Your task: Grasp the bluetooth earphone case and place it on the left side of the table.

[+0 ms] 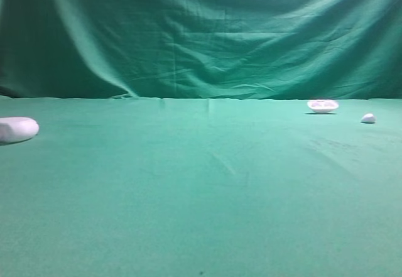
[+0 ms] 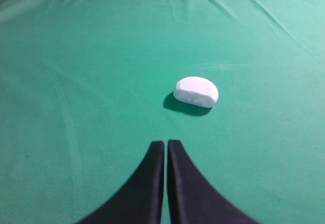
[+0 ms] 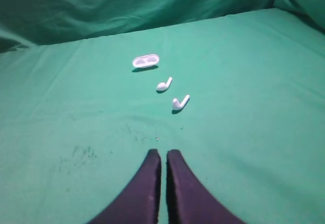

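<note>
White bluetooth earphone case point(image 2: 196, 91) beyond closed left pincer point(image 2: 166, 144), untouched

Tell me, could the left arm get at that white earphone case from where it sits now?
Probably yes. The bluetooth earphone case lies just ahead of the left gripper on bare green table, with nothing between them. But the jaws are shut, so they would have to open first.

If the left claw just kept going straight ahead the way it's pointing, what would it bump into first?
Probably the white earphone case. It lies ahead of the shut left gripper, slightly to the right of its line, so the tips might just pass beside it. Beyond is only green table.
</note>
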Available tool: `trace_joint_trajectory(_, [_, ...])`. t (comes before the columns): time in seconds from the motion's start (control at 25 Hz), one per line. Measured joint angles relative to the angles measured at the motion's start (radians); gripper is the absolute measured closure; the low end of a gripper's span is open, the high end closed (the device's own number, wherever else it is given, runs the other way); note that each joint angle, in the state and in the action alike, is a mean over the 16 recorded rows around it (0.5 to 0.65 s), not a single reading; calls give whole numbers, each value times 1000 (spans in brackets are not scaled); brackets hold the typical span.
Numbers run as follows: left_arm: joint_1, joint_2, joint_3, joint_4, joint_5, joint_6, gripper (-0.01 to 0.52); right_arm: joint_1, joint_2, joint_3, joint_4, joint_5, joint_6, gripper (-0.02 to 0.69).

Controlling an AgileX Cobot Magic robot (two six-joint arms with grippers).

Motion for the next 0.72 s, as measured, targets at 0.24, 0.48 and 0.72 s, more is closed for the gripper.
trace_joint_trajectory(0.24, [0, 0, 0, 0, 0, 0, 514, 0, 0, 0, 0, 12, -4, 665])
trace_joint_trajectory(0.48, [0, 0, 0, 0, 0, 0, 514, 0, 0, 0, 0, 12, -5, 665])
trace_joint_trajectory(0.72, [0, 0, 0, 0, 0, 0, 514, 0, 0, 0, 0, 12, -5, 665])
